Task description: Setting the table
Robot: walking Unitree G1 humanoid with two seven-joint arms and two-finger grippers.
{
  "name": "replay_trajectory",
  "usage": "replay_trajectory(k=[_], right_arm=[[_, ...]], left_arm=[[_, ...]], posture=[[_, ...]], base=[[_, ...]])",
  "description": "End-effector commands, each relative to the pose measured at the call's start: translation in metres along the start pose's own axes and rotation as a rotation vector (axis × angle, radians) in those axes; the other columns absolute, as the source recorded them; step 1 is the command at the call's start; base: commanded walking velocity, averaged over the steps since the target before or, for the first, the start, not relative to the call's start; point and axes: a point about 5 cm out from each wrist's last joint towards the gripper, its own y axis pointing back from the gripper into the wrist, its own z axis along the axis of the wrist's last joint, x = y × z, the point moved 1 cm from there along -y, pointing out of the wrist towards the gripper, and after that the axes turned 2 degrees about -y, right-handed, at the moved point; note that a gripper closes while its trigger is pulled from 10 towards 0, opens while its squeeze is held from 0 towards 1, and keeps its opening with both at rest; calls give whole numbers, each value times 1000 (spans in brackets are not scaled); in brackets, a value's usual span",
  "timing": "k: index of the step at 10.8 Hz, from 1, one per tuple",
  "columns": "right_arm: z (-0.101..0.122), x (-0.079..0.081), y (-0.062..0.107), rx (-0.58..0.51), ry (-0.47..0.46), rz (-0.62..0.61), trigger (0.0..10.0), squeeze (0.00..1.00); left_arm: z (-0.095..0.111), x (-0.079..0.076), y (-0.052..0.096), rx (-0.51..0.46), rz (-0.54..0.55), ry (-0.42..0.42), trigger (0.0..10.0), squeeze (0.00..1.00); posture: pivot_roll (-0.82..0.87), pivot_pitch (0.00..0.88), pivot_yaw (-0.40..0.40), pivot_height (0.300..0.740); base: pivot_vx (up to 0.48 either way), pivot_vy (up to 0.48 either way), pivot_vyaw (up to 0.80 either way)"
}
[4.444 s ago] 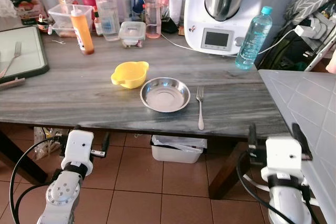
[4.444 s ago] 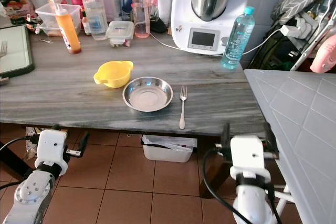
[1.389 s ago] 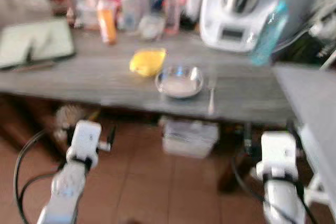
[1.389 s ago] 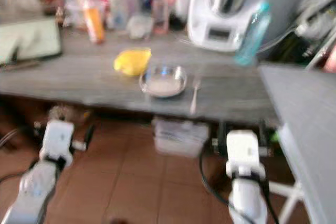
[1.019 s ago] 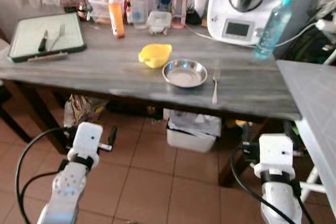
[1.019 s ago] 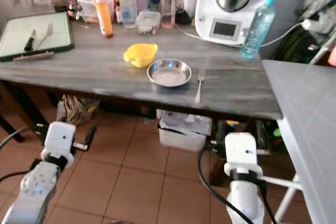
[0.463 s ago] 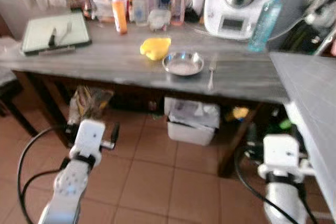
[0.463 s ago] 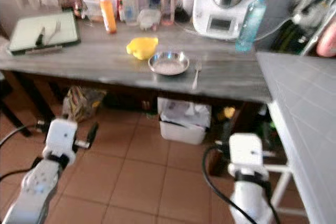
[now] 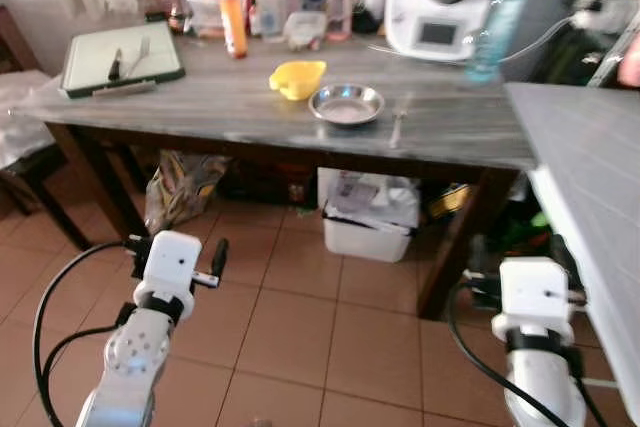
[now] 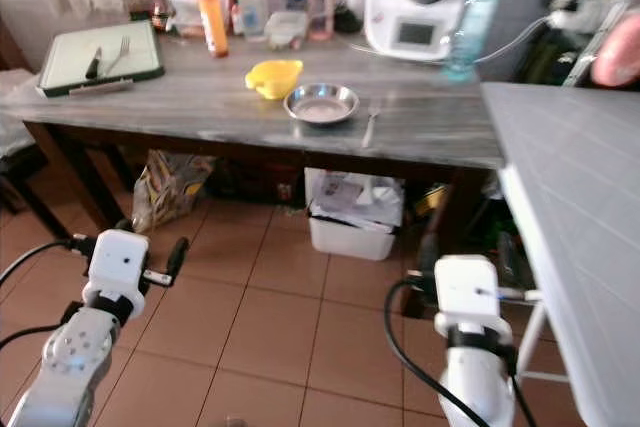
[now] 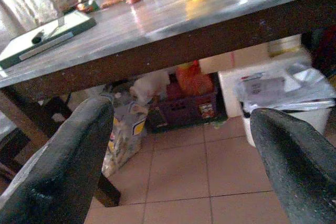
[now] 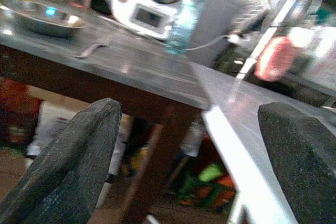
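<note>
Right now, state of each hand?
Left hand: open, empty, just above tabletop height before the table.
Right hand: open, empty, also above tabletop height.

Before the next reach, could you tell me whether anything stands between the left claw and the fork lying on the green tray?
Yes: the left claw hangs just above tabletop level, away from the table. The table's edge lies between it and the fork on the green tray. Beside the fork lies a dark-handled utensil.
</note>
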Motion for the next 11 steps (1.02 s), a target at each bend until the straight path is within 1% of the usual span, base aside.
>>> replay_trajectory(k=[1, 8, 10, 11], right_arm=[[4, 2, -1, -13, -12, 8, 10000, 0], [6, 0, -4, -25, -4, 14, 10000, 0], [6, 0, -4, -25, -13, 23, 10000, 0], [6, 2, -3, -15, -57, 37, 10000, 0]], left_arm=[[0, 5, 1, 7, 12, -14, 10000, 0], [4, 4, -6, -13, 26, 14, 10000, 0], [4, 3, -8, -17, 24, 35, 10000, 0], [6, 0, -13, -26, -27, 86, 10000, 0]], posture=[[167, 33, -12, 740], [168, 32, -27, 740], [167, 33, -31, 740], [165, 36, -33, 740]], base=[[-296, 0, 0], [-301, 0, 0], [-306, 0, 0], [0, 0, 0]])
